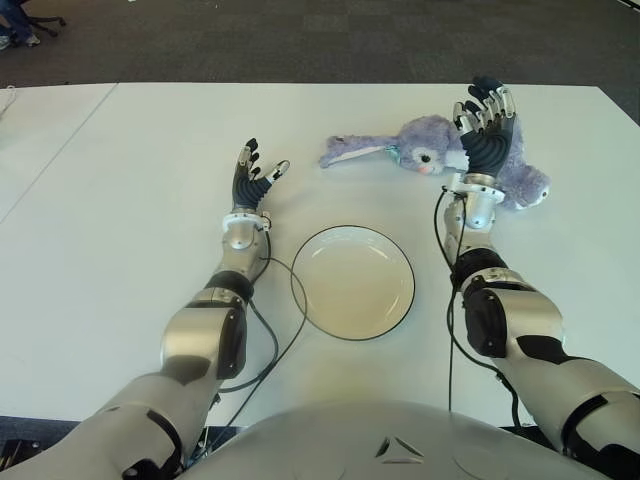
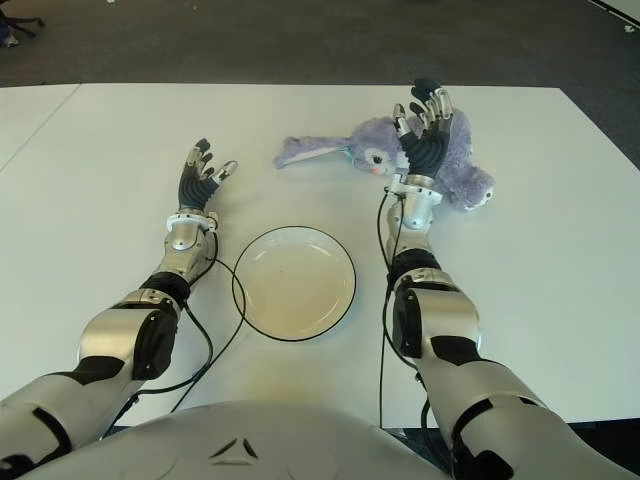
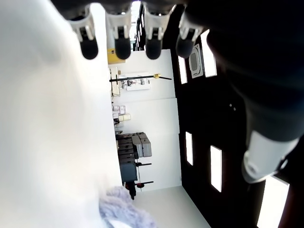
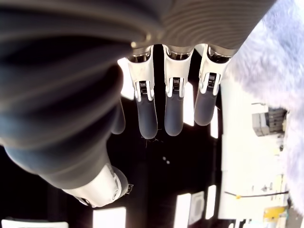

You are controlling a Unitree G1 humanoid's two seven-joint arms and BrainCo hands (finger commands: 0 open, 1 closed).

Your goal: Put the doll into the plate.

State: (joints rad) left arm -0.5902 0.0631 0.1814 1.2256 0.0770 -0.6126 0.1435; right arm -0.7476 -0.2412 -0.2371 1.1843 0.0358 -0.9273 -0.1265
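A purple plush rabbit doll [image 1: 428,146] lies on its side on the white table [image 1: 120,200], long ears stretched to the left. My right hand [image 1: 487,122] is raised over the doll's body with fingers [image 4: 173,107] spread and holding nothing; purple fur [image 4: 280,61] shows beside it in the right wrist view. A white plate with a dark rim [image 1: 352,282] sits near the table's front, between my arms. My left hand [image 1: 254,175] shows left of the plate, fingers [image 3: 121,45] extended, nothing in it.
Dark carpet [image 1: 300,40] lies beyond the table's far edge, with chair wheels [image 1: 25,25] at the far left. A seam in the table [image 1: 60,150] runs diagonally on the left. Thin cables [image 1: 270,330] hang along both forearms.
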